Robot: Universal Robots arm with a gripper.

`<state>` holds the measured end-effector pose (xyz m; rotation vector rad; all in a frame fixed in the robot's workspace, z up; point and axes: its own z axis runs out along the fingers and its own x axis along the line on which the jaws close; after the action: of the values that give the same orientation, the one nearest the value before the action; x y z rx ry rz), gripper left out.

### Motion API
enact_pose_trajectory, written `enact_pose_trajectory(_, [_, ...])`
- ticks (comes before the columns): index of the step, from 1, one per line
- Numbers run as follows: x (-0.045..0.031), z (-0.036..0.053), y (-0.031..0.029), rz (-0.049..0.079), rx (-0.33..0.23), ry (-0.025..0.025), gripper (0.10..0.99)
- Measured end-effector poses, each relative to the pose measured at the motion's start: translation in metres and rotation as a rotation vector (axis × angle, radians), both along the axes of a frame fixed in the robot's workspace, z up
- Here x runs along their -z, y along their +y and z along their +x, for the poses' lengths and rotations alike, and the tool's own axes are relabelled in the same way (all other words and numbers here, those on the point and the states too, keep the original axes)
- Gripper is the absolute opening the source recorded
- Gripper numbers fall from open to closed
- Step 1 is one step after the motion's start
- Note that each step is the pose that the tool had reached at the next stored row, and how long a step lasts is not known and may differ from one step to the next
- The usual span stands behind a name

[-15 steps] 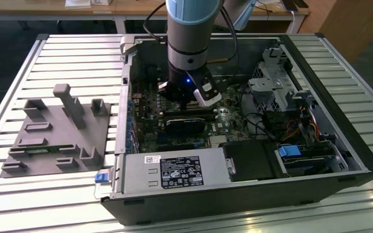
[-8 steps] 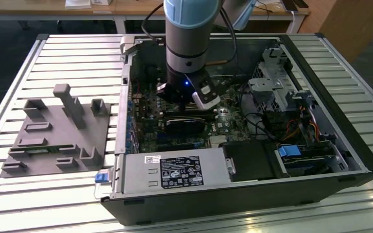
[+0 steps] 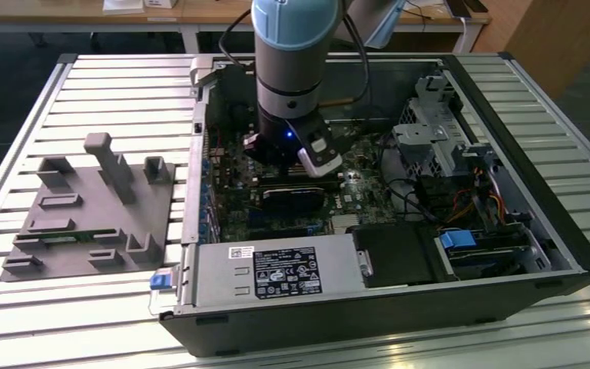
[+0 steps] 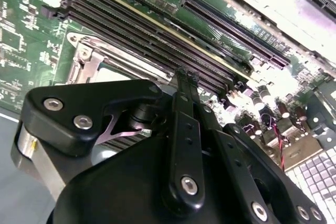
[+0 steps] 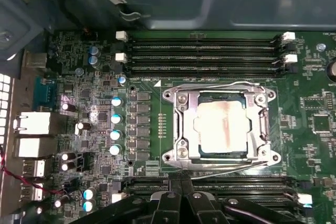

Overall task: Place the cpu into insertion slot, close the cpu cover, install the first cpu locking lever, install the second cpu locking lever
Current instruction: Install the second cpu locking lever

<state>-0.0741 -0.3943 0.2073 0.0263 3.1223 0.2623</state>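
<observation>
In the first wrist view the cpu (image 5: 220, 127), a silvery square chip, lies flat in the insertion slot (image 5: 210, 97). The cpu cover (image 5: 181, 124), a silvery metal frame, lies down around it. One thin wire lever (image 5: 220, 84) runs along one side of the cover and a second lever (image 5: 226, 167) runs along the opposite side. My gripper (image 5: 181, 178) is shut with nothing between its fingers, its tips just at the second lever's end near a socket corner. In the second wrist view the gripper (image 4: 185, 75) hovers beside the socket's frame (image 4: 86, 59). The arm (image 3: 290, 69) reaches down into the open computer case (image 3: 541, 192).
Long memory slots (image 5: 205, 51) flank the socket on both sides. In the exterior view a black heatsink block (image 3: 295, 201) sits just in front of the arm, with a power supply (image 3: 264, 273) at the case's front and a drive cage (image 3: 429, 131) on the right. A grey fixture (image 3: 90, 207) stands on the table at the left.
</observation>
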Motion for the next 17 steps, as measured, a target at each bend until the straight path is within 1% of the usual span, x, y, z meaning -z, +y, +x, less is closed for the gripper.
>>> enact_pose_trajectory(2, [0.0028, -0.0001, 0.0000, 0.003, 0.000, 0.0000, 0.106])
enact_pose_trajectory(7, [0.0071, -0.0005, 0.0000, 0.019, 0.000, 0.0000, 0.106])
enact_pose_trajectory(11, [0.0088, -0.0012, 0.0000, 0.041, 0.000, 0.0000, 0.106])
enact_pose_trajectory(12, [0.0092, -0.0014, 0.0000, 0.045, 0.000, 0.0000, 0.106])
enact_pose_trajectory(17, [0.0110, -0.0030, -0.0001, 0.054, 0.000, 0.0001, 0.106])
